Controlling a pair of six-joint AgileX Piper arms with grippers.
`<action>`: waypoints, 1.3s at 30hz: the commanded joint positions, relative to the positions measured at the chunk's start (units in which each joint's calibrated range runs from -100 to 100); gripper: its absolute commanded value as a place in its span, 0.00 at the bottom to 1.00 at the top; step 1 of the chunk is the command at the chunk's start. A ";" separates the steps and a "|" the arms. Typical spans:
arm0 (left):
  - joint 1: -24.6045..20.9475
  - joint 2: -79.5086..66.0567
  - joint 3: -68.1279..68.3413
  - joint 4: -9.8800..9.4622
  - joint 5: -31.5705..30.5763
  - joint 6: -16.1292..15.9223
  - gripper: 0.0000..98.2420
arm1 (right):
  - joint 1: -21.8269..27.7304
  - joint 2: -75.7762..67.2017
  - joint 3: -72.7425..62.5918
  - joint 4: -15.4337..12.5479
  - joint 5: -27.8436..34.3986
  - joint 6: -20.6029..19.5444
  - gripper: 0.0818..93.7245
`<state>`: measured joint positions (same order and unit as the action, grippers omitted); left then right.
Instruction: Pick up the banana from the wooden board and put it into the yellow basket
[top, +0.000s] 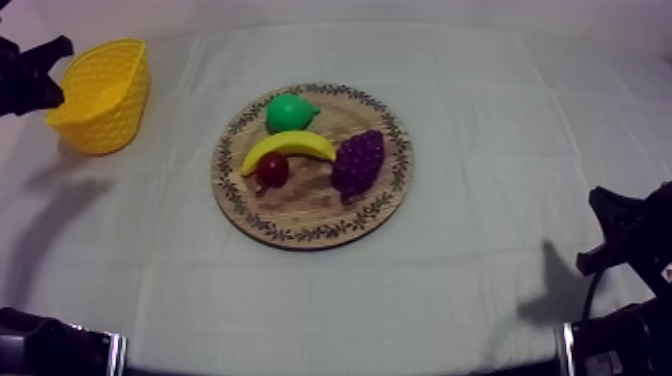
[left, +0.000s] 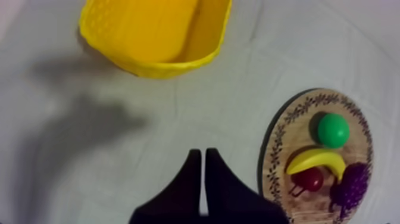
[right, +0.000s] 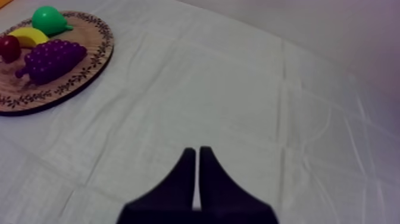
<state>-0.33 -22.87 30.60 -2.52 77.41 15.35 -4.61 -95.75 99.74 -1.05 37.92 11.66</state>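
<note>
Item: toy banana (top: 290, 147), plastic, plain bright yellow, smooth skin, one curved crescent with tapered ends. It lies flat on the round wooden board with a patterned leaf rim (top: 300, 228), left of the board's middle. Its arch faces the far side of the table and both tips turn toward the near side. No gripper touches it.

On the same board:
- Green toy pear (top: 290, 111), just behind the banana's arch, narrow end to the right.
- Small red fruit (top: 272, 171), dark round body, tucked just under the banana's left tip.
- Purple bunch of grapes (top: 358, 162), just beside the banana's right tip, reaching toward the right rim.

Yellow basket (top: 100, 95): plastic, lattice-textured wall, at the far left of the table, well apart from the board.

Grey-white cloth (top: 480, 150): covers the table, creased in straight fold lines.

Left gripper (left: 200, 152): two black fingers pressed together into a narrow wedge, holding nothing, above bare cloth between the basket and the board. In the top view the left arm (top: 25, 80) comes in just beside the basket's left wall.

Right gripper (right: 197, 149): fingers likewise drawn together, holding nothing, over bare cloth, well apart from the board. The right arm (top: 630, 240) sits low at the table's right side.
</note>
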 joint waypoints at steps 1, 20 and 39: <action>0.02 5.82 -1.41 0.22 1.05 -0.54 0.00 | 0.02 -0.01 0.04 0.00 -0.01 -0.01 0.00; 18.86 19.95 -11.23 3.03 0.14 4.31 0.00 | 0.02 -0.01 0.04 0.00 -0.01 -0.01 0.00; 25.28 34.63 -26.62 5.50 0.49 4.34 0.00 | 0.02 -0.01 0.04 0.00 -0.01 -0.01 0.00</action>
<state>25.03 11.55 4.47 3.01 77.94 19.31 -4.61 -95.75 99.74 -1.05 37.92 11.66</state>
